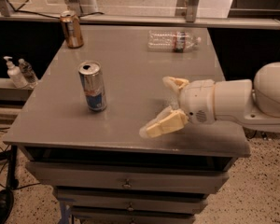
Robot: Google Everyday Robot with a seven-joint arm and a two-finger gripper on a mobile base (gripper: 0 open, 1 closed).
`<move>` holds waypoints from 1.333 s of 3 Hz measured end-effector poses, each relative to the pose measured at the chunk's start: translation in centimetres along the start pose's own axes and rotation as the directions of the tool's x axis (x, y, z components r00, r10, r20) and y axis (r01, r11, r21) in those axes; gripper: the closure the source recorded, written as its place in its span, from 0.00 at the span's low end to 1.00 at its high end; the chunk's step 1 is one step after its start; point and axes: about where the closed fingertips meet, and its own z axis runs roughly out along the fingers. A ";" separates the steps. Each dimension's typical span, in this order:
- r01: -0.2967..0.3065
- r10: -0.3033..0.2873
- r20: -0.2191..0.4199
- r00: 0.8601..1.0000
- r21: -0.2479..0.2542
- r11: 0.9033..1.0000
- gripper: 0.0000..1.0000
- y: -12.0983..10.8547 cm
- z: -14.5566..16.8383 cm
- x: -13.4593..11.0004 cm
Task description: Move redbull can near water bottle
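Cream hand (157, 106), splayed, over tabletop (130, 55) near slim cylindrical redbull can (93, 86).

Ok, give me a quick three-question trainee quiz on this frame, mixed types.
1. True or false: the water bottle lies on its side on the table.
2. The gripper is: A) open and empty over the table's near right part; B) shut on a can; C) touching the bottle.
3. How many cans stand upright on the table?

Key: 1 true. 2 A. 3 two: the redbull can and a brown-gold can.
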 end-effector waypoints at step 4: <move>-0.001 0.017 0.317 0.948 -0.050 0.999 0.00 -0.4 10.9 -7.6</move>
